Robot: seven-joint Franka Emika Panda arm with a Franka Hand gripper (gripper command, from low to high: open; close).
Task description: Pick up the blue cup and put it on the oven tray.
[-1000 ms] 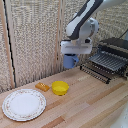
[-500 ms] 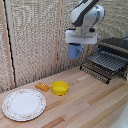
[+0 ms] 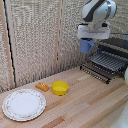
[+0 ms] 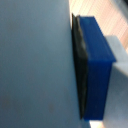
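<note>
The blue cup [image 3: 87, 46] hangs in the air, held in my gripper [image 3: 89, 44], which is shut on it. It is well above the wooden table and just off the exterior view's left end of the oven tray [image 3: 107, 62], a rack of silver bars sticking out of the black toaster oven [image 3: 117, 47]. In the wrist view the blue cup [image 4: 35, 65] fills most of the picture, pressed against a dark pad and a blue finger [image 4: 97, 70].
On the wooden table [image 3: 85, 105] lie a yellow bowl [image 3: 60, 88], a small orange-brown item [image 3: 42, 87] and a round patterned white plate [image 3: 23, 104]. A woven screen stands behind.
The gripper has risen with the blue cup and moved toward the exterior view's right, closer to the oven tray.
</note>
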